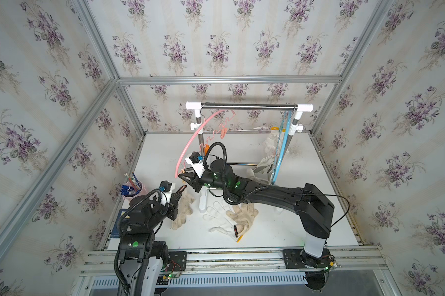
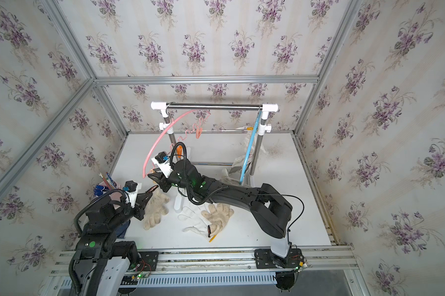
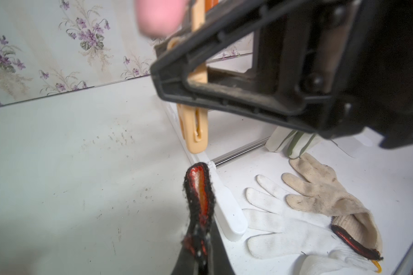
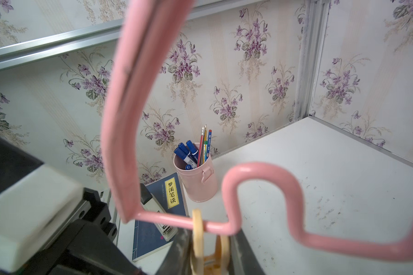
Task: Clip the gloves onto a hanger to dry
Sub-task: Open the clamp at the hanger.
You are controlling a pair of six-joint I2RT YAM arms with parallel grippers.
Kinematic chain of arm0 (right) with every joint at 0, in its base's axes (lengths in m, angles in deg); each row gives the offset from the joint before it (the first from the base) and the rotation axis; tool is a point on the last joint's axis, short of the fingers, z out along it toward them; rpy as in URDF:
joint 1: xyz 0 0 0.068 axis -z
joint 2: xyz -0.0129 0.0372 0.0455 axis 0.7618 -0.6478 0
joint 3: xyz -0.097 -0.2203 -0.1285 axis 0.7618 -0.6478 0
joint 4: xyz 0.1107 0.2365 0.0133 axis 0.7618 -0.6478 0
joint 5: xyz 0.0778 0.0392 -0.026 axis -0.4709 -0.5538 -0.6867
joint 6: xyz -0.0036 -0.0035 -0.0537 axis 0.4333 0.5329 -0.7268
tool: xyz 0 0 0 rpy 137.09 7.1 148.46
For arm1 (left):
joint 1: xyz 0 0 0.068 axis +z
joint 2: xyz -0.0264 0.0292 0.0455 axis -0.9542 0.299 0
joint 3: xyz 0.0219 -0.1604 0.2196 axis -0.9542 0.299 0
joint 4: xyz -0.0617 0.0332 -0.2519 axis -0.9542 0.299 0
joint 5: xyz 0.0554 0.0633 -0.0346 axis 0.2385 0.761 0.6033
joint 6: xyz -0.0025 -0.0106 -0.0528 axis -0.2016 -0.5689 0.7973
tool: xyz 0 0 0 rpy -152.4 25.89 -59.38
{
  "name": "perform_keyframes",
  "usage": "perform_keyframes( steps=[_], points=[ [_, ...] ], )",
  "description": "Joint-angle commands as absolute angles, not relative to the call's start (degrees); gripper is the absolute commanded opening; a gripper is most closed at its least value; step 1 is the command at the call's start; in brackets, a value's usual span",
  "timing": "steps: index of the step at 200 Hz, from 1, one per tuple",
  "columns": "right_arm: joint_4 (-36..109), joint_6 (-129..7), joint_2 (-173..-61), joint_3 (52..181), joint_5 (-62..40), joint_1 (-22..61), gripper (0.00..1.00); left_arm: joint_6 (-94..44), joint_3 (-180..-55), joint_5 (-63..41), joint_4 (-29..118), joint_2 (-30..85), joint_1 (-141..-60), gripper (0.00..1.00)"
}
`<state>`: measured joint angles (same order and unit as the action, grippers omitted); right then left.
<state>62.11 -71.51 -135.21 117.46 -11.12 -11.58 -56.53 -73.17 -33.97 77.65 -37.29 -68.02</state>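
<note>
My left gripper is shut on the black-and-red cuff of a dirty-cream knit glove, whose fingers rest on the table. Just above and behind it, my right gripper is closing on a tan clip. That clip hangs from the wavy lower bar of the pink hanger. A white glove and a cream glove lie overlapped on the table. More gloves hang from the blue hanger.
Both hangers hang on a metal rack whose white foot lies between the held glove and the loose pair. A pink pen cup and a blue book sit at the table's left edge.
</note>
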Motion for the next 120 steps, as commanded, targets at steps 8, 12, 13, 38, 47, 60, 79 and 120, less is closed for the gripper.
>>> perform_keyframes(
  steps=[8,12,13,38,47,60,79,120],
  points=[
    [62.01,-72.56,-133.40,116.53,-10.43,-11.17,0.21,-62.89,-74.51,-39.28,78.19,-37.33,-67.94,0.00],
    [61.95,-72.56,-133.05,116.25,-10.52,-11.12,0.21,-63.32,-74.41,-39.62,78.12,-37.27,-67.94,0.00],
    [61.93,-72.61,-132.99,116.15,-10.54,-11.11,0.21,-63.46,-74.42,-39.74,78.11,-37.20,-67.94,0.00],
    [62.05,-72.74,-131.17,114.38,-11.95,-10.38,0.20,-65.70,-73.03,-42.82,75.75,-36.70,-67.94,0.00],
    [62.37,-72.66,-130.46,113.61,-13.10,-10.00,0.20,-65.50,-72.40,-43.51,74.22,-36.22,-67.93,0.00],
    [63.02,-72.56,-129.34,112.46,-15.46,-9.39,0.18,-65.37,-71.50,-45.01,72.06,-34.97,-67.92,0.00],
    [63.41,-72.73,-128.08,111.10,-18.40,-8.61,0.17,-64.96,-70.00,-47.21,67.90,-32.99,-67.92,0.00],
    [63.09,-72.74,-126.64,110.33,-22.74,-7.85,0.17,-68.81,-70.03,-53.74,64.33,-27.05,-67.89,0.00]
  ],
)
